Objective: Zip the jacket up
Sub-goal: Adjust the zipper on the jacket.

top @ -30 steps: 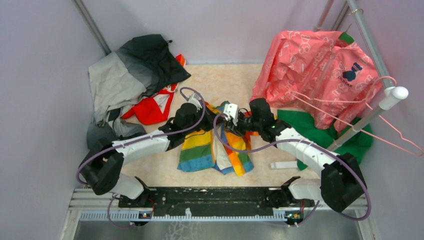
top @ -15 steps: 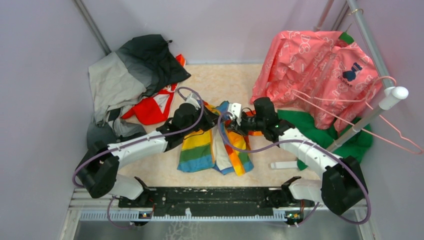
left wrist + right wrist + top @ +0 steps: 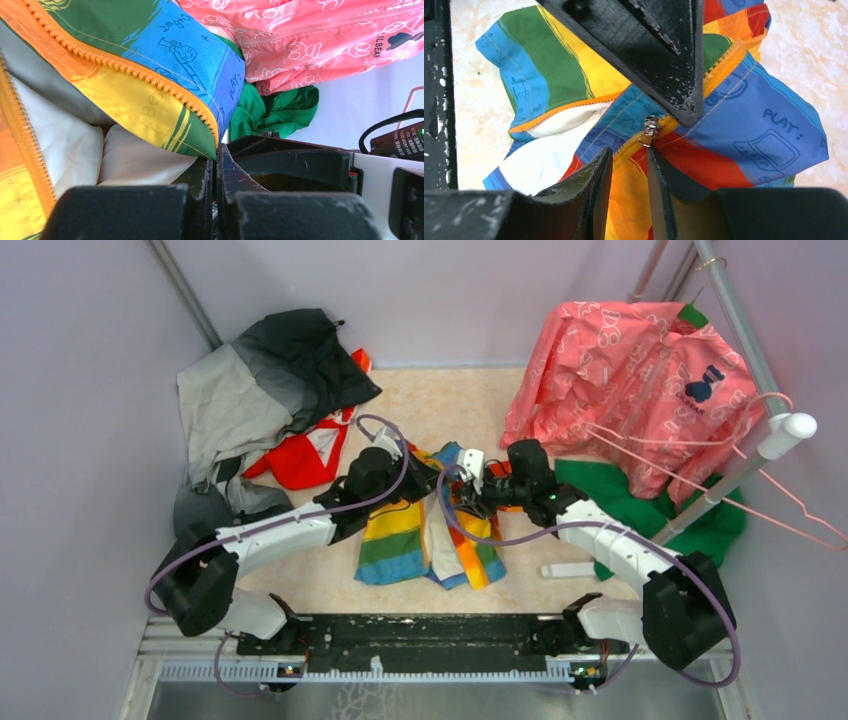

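While left claw [image 3: 216, 156] stays pinching the jacket [image 3: 150, 55], right claw [image 3: 628, 153], slightly spread, barely shifts.

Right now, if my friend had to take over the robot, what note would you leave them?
Left gripper: shut on the jacket, pinching its edge right by the orange zipper teeth.
Right gripper: open a little, with its tips just below the zipper pull, not gripping it yet.
Where it is: the jacket lies on the table between the two arms, front open and pale lining showing.
Done: one side is held steady.
Left: grab the pull and run it along the teeth until the front is closed.
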`<state>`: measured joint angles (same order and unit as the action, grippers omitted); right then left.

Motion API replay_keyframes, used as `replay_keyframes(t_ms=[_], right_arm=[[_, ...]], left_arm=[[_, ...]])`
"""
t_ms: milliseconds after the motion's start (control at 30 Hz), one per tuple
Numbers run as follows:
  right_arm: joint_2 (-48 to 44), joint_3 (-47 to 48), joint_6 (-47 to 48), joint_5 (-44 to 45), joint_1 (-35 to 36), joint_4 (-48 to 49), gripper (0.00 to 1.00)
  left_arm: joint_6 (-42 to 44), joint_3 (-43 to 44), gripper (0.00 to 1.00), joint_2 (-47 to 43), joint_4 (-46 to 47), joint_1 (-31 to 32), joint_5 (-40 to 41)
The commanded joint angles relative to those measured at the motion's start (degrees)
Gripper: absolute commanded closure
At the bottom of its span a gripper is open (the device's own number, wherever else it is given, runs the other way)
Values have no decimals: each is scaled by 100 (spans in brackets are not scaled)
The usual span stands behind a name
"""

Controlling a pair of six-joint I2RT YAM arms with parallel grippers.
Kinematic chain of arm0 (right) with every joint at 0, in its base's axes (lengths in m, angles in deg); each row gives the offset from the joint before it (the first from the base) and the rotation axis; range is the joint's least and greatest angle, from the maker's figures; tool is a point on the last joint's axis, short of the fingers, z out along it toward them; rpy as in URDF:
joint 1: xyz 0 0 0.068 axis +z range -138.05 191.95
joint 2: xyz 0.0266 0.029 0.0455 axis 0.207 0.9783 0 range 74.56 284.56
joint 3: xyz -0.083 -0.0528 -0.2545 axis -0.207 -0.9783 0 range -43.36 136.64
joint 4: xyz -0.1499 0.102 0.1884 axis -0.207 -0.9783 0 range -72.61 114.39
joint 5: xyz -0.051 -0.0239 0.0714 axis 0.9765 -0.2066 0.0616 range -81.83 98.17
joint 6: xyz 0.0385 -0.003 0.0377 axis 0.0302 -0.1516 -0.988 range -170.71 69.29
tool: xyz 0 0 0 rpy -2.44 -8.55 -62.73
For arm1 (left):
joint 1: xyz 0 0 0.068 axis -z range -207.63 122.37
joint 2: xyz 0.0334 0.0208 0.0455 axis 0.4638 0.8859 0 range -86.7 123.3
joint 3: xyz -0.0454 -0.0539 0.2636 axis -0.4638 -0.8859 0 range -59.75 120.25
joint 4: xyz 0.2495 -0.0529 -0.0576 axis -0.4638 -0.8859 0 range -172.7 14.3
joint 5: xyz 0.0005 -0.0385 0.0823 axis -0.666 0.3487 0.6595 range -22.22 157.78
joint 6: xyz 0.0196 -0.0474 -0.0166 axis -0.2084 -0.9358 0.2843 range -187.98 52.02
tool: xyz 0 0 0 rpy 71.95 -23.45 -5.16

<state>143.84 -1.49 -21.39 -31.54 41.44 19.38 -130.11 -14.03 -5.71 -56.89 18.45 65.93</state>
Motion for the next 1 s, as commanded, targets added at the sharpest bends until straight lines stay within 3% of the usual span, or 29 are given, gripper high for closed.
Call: replay_keyframes(t_ms=[0,333,467,700,967], right_arm=[[-63,-36,-212,234,62,599,67],[-1,-121,-715,310,268,1009,69],[83,-146,-768,487,337,1099,74],[-59,-100,-577,-10,158,831,88],[-159,-6,-284,-761,-144,511,93]], left_arm=[[-424,100,100,-186,90,131,89],[-797,291,100,-47,98,320,325],[-750,367,100,-34,97,340,390],[-32,296,100,-235,-153,331,953],[965,225,100,-311,-137,270,978]])
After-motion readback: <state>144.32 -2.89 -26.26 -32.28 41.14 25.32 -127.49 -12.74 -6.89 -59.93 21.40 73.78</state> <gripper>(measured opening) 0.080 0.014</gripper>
